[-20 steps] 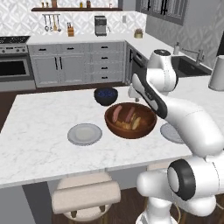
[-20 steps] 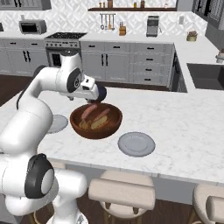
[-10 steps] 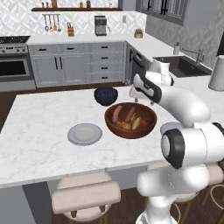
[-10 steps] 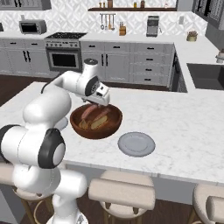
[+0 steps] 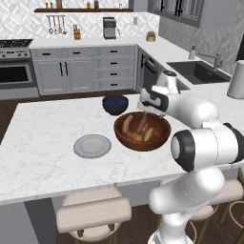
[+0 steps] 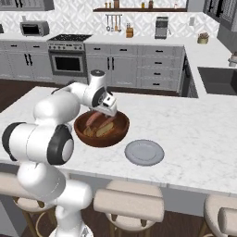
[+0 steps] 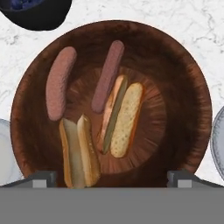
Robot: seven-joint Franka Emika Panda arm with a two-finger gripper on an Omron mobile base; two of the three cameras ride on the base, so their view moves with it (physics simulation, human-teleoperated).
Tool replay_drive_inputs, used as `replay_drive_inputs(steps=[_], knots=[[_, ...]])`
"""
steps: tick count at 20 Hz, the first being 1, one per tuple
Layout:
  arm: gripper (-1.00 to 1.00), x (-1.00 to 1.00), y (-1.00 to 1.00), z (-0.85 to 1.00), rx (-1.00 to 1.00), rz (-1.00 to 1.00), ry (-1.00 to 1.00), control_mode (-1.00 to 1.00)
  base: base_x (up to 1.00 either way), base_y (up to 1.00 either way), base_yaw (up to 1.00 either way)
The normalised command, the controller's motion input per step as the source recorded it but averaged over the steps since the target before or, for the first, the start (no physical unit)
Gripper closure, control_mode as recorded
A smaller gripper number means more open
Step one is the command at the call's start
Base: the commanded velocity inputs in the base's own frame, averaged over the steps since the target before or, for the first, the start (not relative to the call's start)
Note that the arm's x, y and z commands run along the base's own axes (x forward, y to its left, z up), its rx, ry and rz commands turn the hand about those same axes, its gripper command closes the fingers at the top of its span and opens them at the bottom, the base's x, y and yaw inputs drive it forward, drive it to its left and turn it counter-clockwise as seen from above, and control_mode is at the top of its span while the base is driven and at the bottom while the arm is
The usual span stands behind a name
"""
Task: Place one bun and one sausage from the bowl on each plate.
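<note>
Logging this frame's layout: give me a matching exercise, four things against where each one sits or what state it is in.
Things:
1. sausages
2. wooden bowl
3. dark blue-black bowl
4. gripper

Places or states:
a. between the two plates
b. on the counter behind the wooden bowl
c. open, above the wooden bowl
d. lying inside the wooden bowl beside the buns

Pairs: 1-d, 2-a, 3-b, 4-c
</note>
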Motion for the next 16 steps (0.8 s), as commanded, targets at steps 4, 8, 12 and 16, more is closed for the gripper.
replay_drive_inputs(steps=[4,8,12,16], knots=[[-1.00,0.34,0.05,-0.46,-0.04,-0.01,0.00,-1.00,0.00,0.00,0.00],[-1.00,0.26,0.01,-0.36,-0.02,-0.01,0.00,-1.00,0.00,0.00,0.00],[-1.00,0.30,0.00,-0.17,0.00,-0.01,0.00,-1.00,0.00,0.00,0.00],[-1.00,0.32,0.01,-0.14,0.00,-0.01,0.00,-1.00,0.00,0.00,0.00]])
